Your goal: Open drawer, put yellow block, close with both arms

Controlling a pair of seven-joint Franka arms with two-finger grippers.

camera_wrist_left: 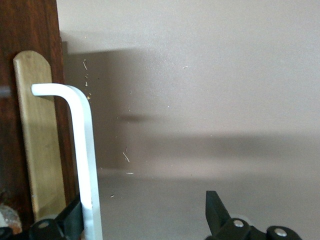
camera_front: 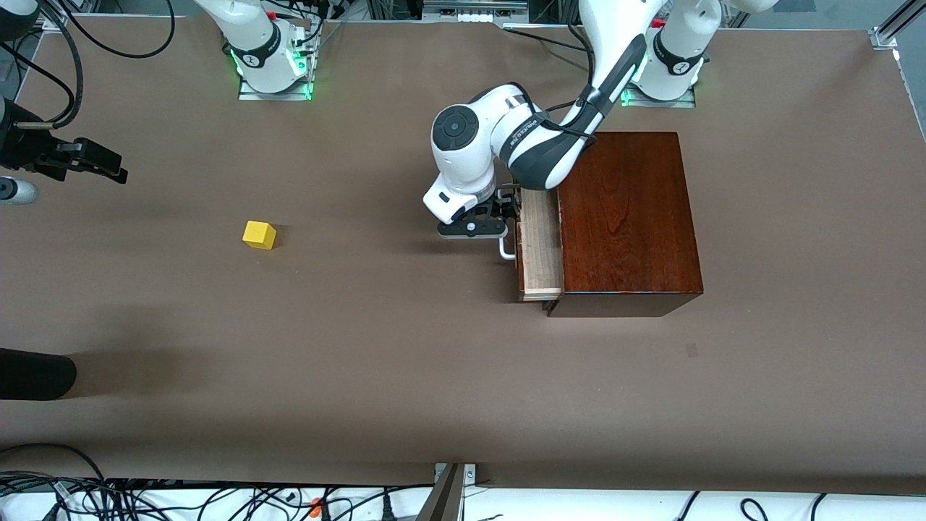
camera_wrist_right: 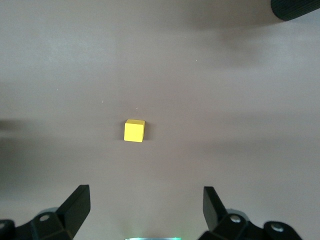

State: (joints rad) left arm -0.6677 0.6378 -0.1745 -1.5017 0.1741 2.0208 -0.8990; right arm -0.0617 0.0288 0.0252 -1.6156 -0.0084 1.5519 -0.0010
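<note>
The dark mahogany box [camera_front: 629, 217] stands at the left arm's end of the table. Its drawer [camera_front: 541, 246] is pulled partway out toward the right arm's end, showing the pale wood tray. My left gripper [camera_front: 509, 211] is at the drawer's white handle [camera_front: 507, 250], open. In the left wrist view the handle [camera_wrist_left: 85, 160] lies against one of the fingers [camera_wrist_left: 70, 220], inside my left gripper [camera_wrist_left: 142, 215]. The yellow block [camera_front: 259, 234] sits on the table toward the right arm's end. My right gripper [camera_front: 87, 161] hangs open above the table, with the block [camera_wrist_right: 134, 130] ahead of that gripper [camera_wrist_right: 145, 205].
A black rounded object [camera_front: 36, 373] lies at the table's edge at the right arm's end, nearer the front camera than the block. Cables run along the front edge.
</note>
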